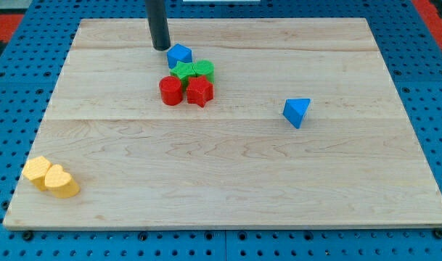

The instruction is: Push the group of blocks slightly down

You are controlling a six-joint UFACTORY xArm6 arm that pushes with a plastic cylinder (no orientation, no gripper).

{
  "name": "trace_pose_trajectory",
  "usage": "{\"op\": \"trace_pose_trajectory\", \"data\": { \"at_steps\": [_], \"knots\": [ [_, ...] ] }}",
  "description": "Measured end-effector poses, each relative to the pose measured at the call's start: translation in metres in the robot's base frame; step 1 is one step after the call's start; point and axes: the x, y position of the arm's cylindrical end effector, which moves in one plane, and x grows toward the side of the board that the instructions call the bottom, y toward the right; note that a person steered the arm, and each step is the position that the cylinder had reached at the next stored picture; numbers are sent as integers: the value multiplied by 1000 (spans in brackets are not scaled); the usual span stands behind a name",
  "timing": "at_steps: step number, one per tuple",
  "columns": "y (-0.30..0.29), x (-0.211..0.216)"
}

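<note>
A group of blocks lies above the board's middle: a blue cube-like block (179, 54) at the top, two green blocks (184, 71) (204, 69) below it, then a red cylinder (170, 91) and a red star-shaped block (199, 92). They touch one another. My tip (160, 47) stands just to the left of and slightly above the blue block, close to it; I cannot tell if they touch.
A blue triangular block (297, 112) lies alone at the right of the middle. Two yellow blocks (38, 170) (61, 182) sit together near the wooden board's (279, 188) bottom left corner. A blue pegboard surrounds the board.
</note>
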Motion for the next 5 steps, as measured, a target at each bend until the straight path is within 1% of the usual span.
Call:
{"op": "trace_pose_trajectory", "data": {
  "at_steps": [1,2,3,4,5],
  "knots": [
    [1,12],
    [7,0],
    [18,-25],
    [36,18],
    [36,40]
  ]
}}
